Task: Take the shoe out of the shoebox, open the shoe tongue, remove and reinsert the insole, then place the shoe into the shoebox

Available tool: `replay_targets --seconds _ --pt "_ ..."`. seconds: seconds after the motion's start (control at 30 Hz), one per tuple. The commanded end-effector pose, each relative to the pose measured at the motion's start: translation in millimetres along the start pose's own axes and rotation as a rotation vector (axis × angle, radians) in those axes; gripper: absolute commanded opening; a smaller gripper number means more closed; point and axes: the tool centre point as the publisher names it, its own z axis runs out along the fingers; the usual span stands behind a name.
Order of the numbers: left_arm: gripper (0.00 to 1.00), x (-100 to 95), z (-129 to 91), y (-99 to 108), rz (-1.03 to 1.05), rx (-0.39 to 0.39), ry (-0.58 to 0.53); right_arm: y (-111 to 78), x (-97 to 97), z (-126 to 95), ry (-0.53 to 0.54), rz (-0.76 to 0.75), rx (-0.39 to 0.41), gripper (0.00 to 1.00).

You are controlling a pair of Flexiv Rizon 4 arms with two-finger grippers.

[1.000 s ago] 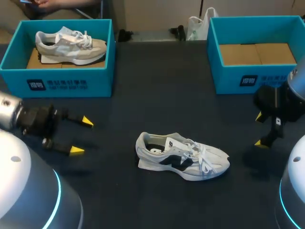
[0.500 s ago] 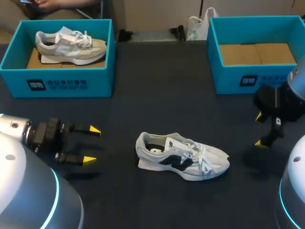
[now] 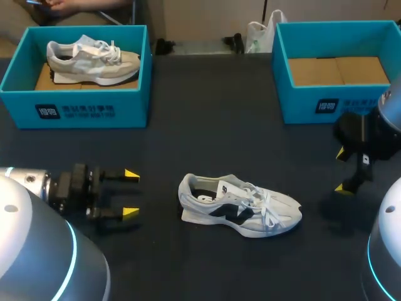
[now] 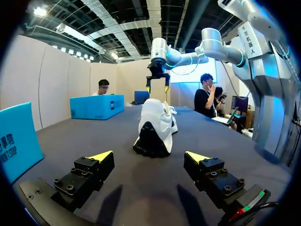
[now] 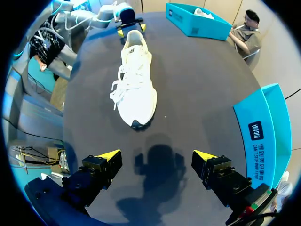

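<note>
The left fingers (image 3: 131,174), spread wide and empty, have slid right across the dark surface (image 3: 207,125) toward the heel of the white-and-black mesh sneaker (image 3: 241,205). It lies mid-surface, already unboxed, so the tongue probably comes next. The right fingers (image 3: 340,153) hang open, unmoved.

Head cam: fixed, high, behind the robot, facing down and forward. It takes in most of the table (image 3: 213,113), out to the far edge.

Left wrist cam: low, close over the table, faces right along the left gripper (image 4: 149,156). The shoe (image 4: 155,125) is near and seen heel-on.

Right wrist cam: higher, tilted down, faces left along the right gripper (image 5: 156,154). Same shoe, near and toe-on.

Shared: the shoe is in all three views. The wrist cams face each other, and each picks up the other arm's gripper beyond the shoe.
</note>
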Motion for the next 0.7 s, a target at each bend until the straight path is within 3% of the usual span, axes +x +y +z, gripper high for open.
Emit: replay_targets --seconds 0.03,0.27,0.7 --pt "1.0 1.7 15.3 1.2 -0.008 0.014 -0.009 0.4 0.8 0.3 -0.002 0.0 0.002 1.0" --pt "1.0 0.2 31.3 -2.0 0.021 0.002 -0.02 0.4 0.8 0.3 -0.002 0.0 0.002 1.0" --pt "1.0 -6.2 63.4 1.5 0.032 -0.014 0.081 0.4 0.8 0.3 -0.002 0.0 0.002 1.0"
